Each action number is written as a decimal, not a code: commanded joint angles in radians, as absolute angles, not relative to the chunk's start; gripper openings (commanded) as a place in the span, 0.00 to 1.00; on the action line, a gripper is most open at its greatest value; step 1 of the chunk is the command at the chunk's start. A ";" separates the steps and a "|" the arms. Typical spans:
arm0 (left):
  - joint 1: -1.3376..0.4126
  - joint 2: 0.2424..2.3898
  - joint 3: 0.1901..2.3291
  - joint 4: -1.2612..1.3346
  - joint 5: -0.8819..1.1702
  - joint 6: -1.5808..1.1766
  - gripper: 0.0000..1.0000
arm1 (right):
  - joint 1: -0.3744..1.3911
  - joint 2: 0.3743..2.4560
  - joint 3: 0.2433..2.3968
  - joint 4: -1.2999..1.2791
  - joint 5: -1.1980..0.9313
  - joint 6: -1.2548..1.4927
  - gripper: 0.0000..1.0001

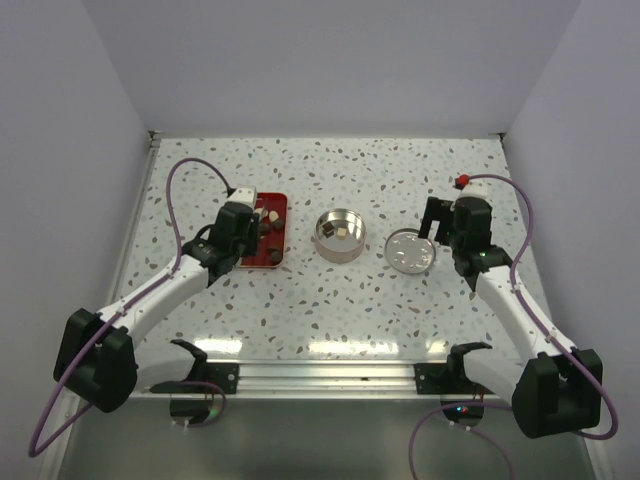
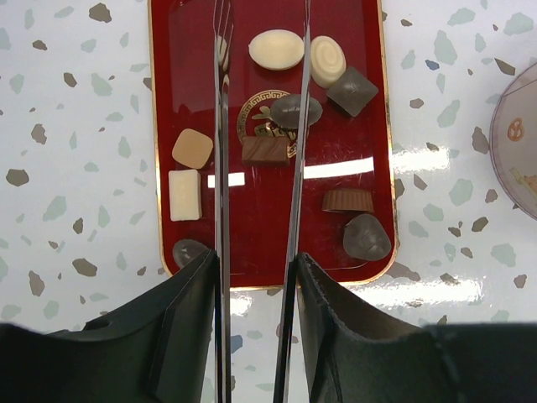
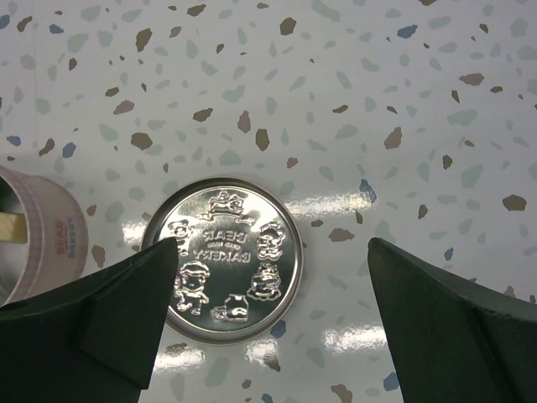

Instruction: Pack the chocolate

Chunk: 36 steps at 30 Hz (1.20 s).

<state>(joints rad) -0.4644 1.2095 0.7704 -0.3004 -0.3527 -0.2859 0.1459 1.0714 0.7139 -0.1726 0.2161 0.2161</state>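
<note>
1. Most of the chocolate (image 2: 276, 49) lies loose on the red tray (image 2: 185, 84), at 9 o'clock of the open tin (image 1: 340, 254) in the top view. A few pieces already sit inside the tin. The lid (image 3: 226, 260) lies flat on the table (image 1: 350, 310) at 3 o'clock of the tin.
2. The left gripper (image 2: 263, 17) hangs over the tray with its thin blades parted, clamping nothing. A ridged brown bar (image 2: 265, 149) lies between them, closer to the right blade. A dark oval piece (image 2: 284, 111), just beyond the bar toward 12 o'clock, is crossed by that blade. I cannot tell how high the blades stand above the tray.
3. The right gripper (image 3: 273, 243) is spread wide above the lid, empty and apparently touching nothing.
4. The step in hand looks like picking the next piece, most likely the ridged bar. To do it well, the left gripper should nudge toward 3 o'clock so the bar sits midway between the blades. It should also draw back toward 6 o'clock so the tips reach only the bar. Otherwise the right blade may come down on the dark oval.
5. The blades should close softly on the bar's two short ends. The pieces and tray look glossy, so a hard or skewed pinch could flick the bar away.
6. The lift should be straight up, then across toward 3 o'clock, with a low release inside the tin. The lid goes on last.
</note>
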 commanded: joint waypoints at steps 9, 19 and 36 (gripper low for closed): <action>-0.454 1.215 0.759 -0.250 -0.364 -0.279 0.48 | 0.147 1.062 0.753 -0.176 0.198 0.215 0.99; -0.454 1.252 0.746 -0.233 -0.350 -0.281 0.49 | 0.147 1.063 0.753 -0.176 0.199 0.213 0.99; -0.454 1.221 0.755 -0.212 -0.334 -0.265 0.30 | 0.147 1.068 0.755 -0.176 0.199 0.212 0.99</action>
